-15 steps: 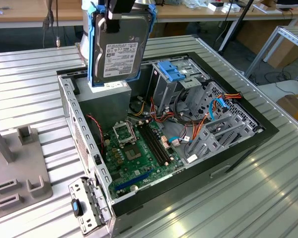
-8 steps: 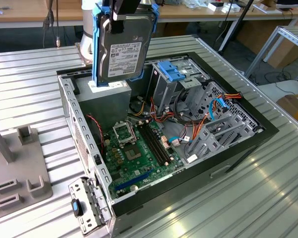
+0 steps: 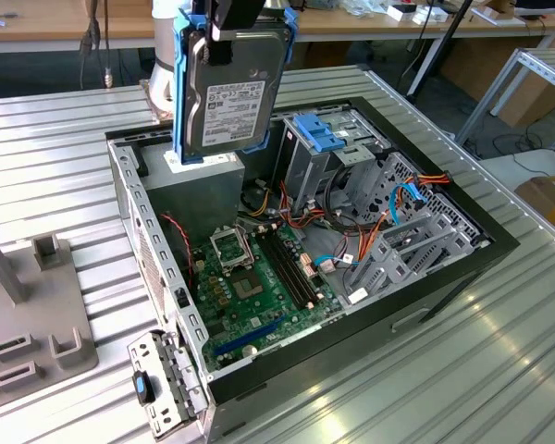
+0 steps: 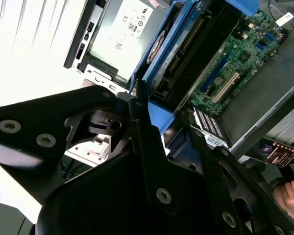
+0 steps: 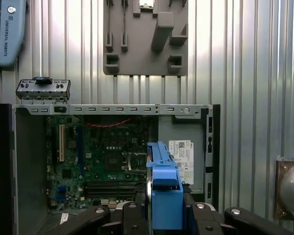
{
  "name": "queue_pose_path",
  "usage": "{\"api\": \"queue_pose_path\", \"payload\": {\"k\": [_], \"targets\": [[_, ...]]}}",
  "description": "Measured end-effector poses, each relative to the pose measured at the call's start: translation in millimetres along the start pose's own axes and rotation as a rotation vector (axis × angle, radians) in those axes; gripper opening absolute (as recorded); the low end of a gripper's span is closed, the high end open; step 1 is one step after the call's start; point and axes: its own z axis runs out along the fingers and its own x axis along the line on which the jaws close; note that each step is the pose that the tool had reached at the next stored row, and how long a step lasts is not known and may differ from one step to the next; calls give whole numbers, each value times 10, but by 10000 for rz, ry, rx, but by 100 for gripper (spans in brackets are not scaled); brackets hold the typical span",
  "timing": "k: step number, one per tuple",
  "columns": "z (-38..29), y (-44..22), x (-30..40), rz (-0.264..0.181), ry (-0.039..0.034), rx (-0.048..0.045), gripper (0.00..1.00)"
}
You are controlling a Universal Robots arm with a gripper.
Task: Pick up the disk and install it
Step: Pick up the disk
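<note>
Over the metal table (image 3: 46, 157) and open case (image 3: 499, 242), the tool (image 3: 224, 42) clamps the disk (image 3: 231, 97)

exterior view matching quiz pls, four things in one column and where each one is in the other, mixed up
1 disk
2 motherboard
3 blue latch
4 grey fixture block

a on the table, to the exterior view's left of the computer case
b flat on the floor of the computer case
c atop the upright grey bay
d held upright above the computer case by the claw

Pairs: 1-d, 2-b, 3-c, 4-a
</note>
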Motion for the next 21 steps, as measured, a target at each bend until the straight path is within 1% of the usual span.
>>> {"api": "queue_pose_path", "payload": {"k": [3,5,9,10,13,16,18,19,21], "targets": [[-7,0,152,0,0,1,37],[-13,-1,279,0,0,0,37],[-17,-1,393,1,-1,1,37],[-19,-1,444,0,-1,0,37],[-22,-1,516,0,0,1,37],[-23,-2,522,0,1,0,37],[-22,-13,523,-2,0,0,37],[-22,-25,523,0,1,0,37],[-21,-91,523,0,0,0,37]]}}
